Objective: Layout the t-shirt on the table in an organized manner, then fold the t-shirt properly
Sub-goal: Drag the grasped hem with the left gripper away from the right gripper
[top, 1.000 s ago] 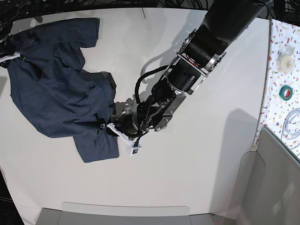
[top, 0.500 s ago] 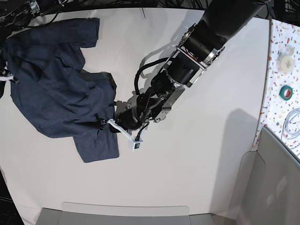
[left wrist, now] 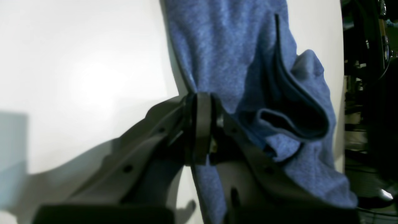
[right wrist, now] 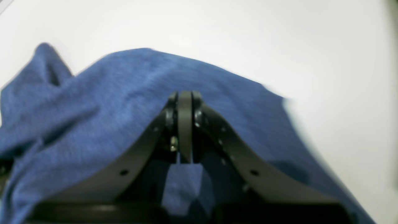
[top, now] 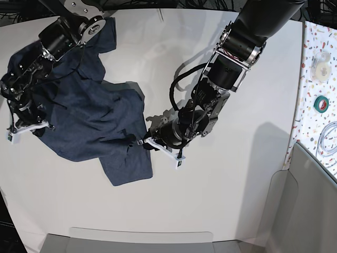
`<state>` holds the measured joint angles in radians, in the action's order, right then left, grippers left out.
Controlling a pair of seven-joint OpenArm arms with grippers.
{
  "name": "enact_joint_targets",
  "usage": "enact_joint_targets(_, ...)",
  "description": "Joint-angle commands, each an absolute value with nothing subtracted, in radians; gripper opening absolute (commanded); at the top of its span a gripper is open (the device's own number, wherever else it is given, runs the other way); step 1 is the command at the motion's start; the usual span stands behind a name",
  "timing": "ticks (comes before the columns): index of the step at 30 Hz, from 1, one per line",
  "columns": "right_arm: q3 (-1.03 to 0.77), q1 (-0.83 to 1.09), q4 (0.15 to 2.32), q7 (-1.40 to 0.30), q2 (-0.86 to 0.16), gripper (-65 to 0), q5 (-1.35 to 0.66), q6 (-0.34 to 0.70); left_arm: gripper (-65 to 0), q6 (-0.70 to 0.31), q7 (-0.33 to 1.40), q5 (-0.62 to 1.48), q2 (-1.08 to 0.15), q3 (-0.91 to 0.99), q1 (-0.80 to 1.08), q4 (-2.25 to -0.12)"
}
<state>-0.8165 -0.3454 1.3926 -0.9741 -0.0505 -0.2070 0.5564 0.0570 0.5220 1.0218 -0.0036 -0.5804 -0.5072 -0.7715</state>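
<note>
The t-shirt (top: 84,116) lies crumpled on the left part of the white table (top: 221,200), one sleeve toward the far edge and a flap toward the front. My left gripper (top: 142,142) is shut on the shirt's right edge; the left wrist view shows its fingers (left wrist: 200,102) pinching blue cloth (left wrist: 224,46), with a rolled hem to the right. At the shirt's left side my right gripper (top: 30,126) is shut and empty above the cloth. In the right wrist view the fabric (right wrist: 124,81) lies below its closed tips (right wrist: 185,96). No lettering shows.
A speckled strip (top: 316,84) along the right edge carries a green tape roll (top: 321,103), a round white item (top: 320,66) and a white cable (top: 329,138). A grey panel (top: 300,211) stands at the lower right. Dark cables run along the far edge.
My left gripper has shut on the shirt's right edge and pulled it right. The right arm has swung into view over the shirt's left side.
</note>
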Motion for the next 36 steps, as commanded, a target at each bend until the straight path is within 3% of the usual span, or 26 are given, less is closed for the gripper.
enact_joint_targets(1,-0.802,-0.369,1.362,-0.931,-0.064,-65.0,-0.206,0.558,-65.0,0.119,0.567,0.983,-0.019,-0.561,-0.504,-0.771)
enact_joint_targets(9,-0.794,-0.354,1.211,-0.812,-0.114,-65.0,-0.194,0.406,-65.0,0.119,0.677,0.983,-0.151,-0.406,-0.403,-0.981)
enact_joint_targets(29,-0.898,-0.300,1.219,-0.816,-0.165,-65.0,-0.188,0.397,-65.0,0.119,0.941,0.977,-0.275,0.054,-0.041,-1.667)
enact_joint_targets(36,-0.895,-0.295,1.224,-0.816,-0.174,-65.0,-0.189,0.397,-65.0,0.119,0.961,0.977,-0.311,0.104,0.084,-1.860)
